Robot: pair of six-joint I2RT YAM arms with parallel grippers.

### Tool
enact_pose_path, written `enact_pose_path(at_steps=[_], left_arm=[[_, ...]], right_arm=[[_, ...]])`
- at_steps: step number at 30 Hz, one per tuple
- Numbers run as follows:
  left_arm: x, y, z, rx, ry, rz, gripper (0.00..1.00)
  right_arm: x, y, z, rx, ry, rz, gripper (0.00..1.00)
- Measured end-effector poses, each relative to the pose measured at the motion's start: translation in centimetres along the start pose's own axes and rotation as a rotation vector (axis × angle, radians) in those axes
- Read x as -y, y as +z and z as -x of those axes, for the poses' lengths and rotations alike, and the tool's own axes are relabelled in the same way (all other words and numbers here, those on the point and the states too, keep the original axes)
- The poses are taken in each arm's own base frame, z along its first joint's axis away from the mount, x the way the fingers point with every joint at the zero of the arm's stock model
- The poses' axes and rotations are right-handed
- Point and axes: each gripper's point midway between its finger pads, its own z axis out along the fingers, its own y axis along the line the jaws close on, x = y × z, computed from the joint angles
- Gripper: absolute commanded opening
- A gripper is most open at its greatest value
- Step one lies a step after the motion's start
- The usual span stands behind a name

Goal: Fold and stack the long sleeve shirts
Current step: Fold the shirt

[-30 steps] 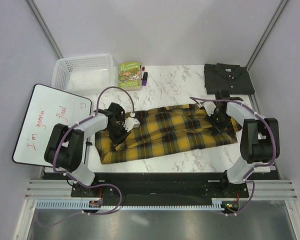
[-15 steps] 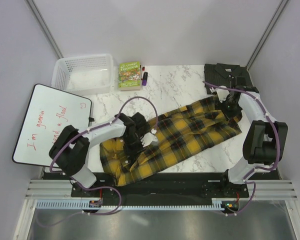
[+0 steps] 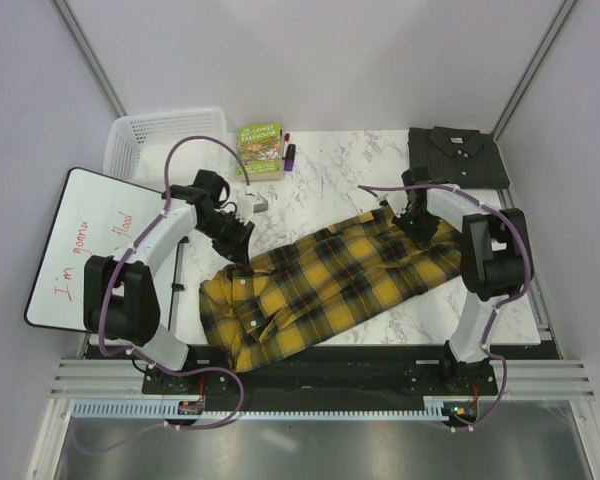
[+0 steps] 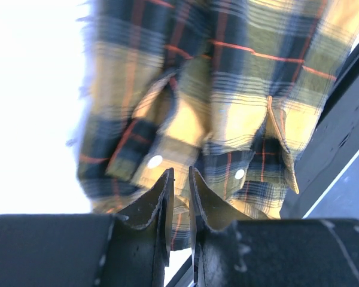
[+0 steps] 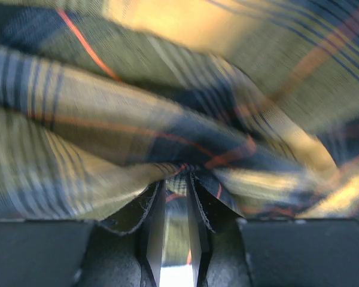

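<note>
The yellow-and-black plaid shirt lies spread slantwise on the marble table, cuffs at the near left and the other end at the far right. The dark charcoal shirt lies folded at the back right corner. My left gripper hovers just beyond the plaid shirt's far left edge. In the left wrist view its jaws are shut with nothing between them, and the buttoned cuffs show beyond. My right gripper sits on the shirt's far right end. In the right wrist view it pinches bunched plaid cloth.
A white basket stands at the back left, with a green book and markers beside it. A whiteboard with red writing lies along the left edge. A black rail runs along the near edge.
The plaid shirt has swung to a slant, cuff end nearer. My left gripper has come off the shirt and moved up and back. My right gripper has shifted left, cloth still in it.
</note>
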Motion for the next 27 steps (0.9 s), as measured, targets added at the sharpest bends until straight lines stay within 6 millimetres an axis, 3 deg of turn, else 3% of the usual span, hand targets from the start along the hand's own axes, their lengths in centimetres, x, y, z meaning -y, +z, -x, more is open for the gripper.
enact_pose_path(at_steps=[3,7,14,18,20,22,27], left_arm=[[-1.5,-1.1,-0.4,0.052,-0.074,0.002,0.22],[-2.4,-2.1,-1.1,0.102,-0.140,-0.007,0.22],[-2.9,-2.5,-1.7,0.137,-0.172,-0.023,0.23],[-2.6,-2.2,-2.1,0.132,-0.170,-0.039,0.24],[-2.6,-2.1,-2.2,0.130,-0.168,-0.043,0.24],[-2.5,-2.1,-2.1,0.133,-0.164,-0.047,0.24],[-2.6,-2.1,-2.0,0.136,-0.161,-0.046,0.24]], right_arm=[[-0.5,1.1,0.9,-0.060,-0.071,-0.048,0.28],[-0.3,1.5,5.3,-0.030,-0.141,-0.115,0.28],[-2.0,2.0,17.0,0.126,-0.259,-0.229,0.34],[-2.3,0.5,23.8,0.273,-0.255,-0.282,0.39],[-1.7,-1.0,24.7,0.313,-0.233,-0.297,0.40],[-0.8,-2.6,24.3,0.336,-0.206,-0.306,0.40],[0.1,-6.9,19.8,0.354,-0.109,-0.264,0.37]])
